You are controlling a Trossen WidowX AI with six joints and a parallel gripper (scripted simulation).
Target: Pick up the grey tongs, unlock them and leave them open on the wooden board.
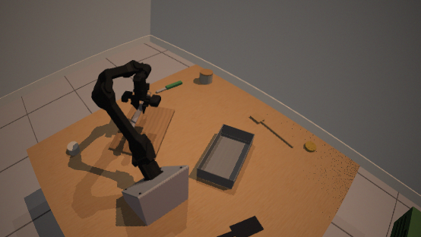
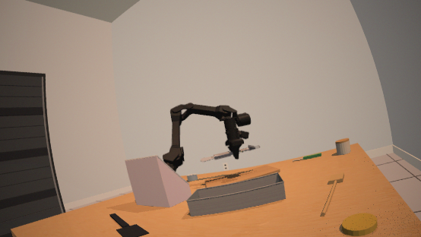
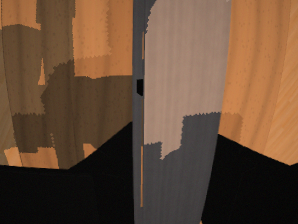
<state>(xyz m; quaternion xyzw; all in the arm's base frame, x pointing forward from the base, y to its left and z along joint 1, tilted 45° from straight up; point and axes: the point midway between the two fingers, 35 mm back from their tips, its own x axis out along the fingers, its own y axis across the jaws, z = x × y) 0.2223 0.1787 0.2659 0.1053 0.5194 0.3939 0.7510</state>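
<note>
The grey tongs [image 1: 136, 116] [image 2: 219, 156] [image 3: 187, 65] are held in the air over the wooden board [image 1: 164, 121] [image 2: 267, 169] [image 3: 255, 65]. My gripper [image 1: 142, 109] [image 2: 236, 155] is shut on them and points down. In the exterior view the tongs lie nearly level, the left end a little lower, with a gap above the board. The tongs' arms look close together, with a thin slit between them in the wrist view. Whether the lock is engaged cannot be seen. The roasting tin [image 1: 214, 180] [image 2: 235, 200] stands beside the board and looks empty.
A white cylinder [image 1: 73, 148] [image 2: 192, 177] stands left of the board. A green-handled knife [image 1: 174, 85] [image 2: 312, 156] and a jar [image 1: 206, 77] [image 2: 343, 147] are at the back. A hammer-like tool [image 1: 279, 135], a yellow disc [image 1: 310, 146] [image 2: 359, 224] and a black spatula [image 1: 247, 226] [image 2: 133, 231] lie farther off.
</note>
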